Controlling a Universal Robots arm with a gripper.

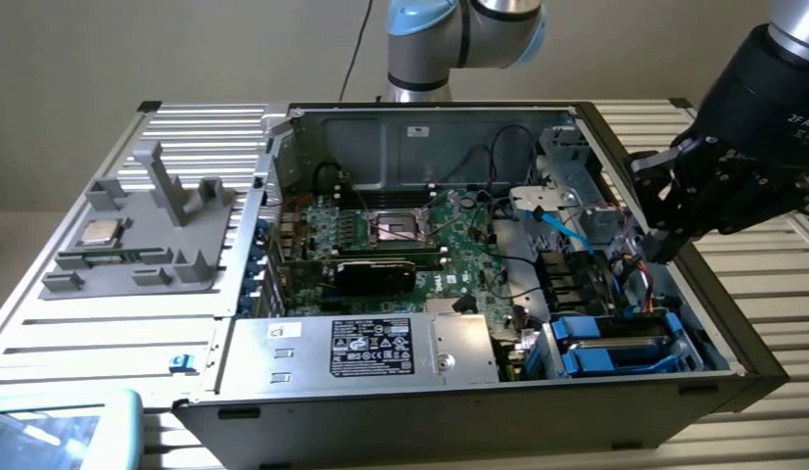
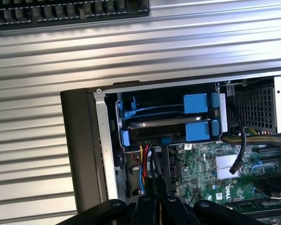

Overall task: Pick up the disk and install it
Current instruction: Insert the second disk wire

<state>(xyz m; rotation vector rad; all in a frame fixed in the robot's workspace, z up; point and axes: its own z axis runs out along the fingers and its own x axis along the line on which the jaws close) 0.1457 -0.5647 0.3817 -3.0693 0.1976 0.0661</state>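
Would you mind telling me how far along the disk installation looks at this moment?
Looks done: the disk, in its blue bracket, lies in the lower slot of the drive bay at a corner of the computer case. In hand: nothing that I can see; the gripper is shut and hangs above the case close to that bay. Left: whether the disk is fully seated, I cannot tell.

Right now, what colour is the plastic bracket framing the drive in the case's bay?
Bright blue bracket, clearest in the wrist view.
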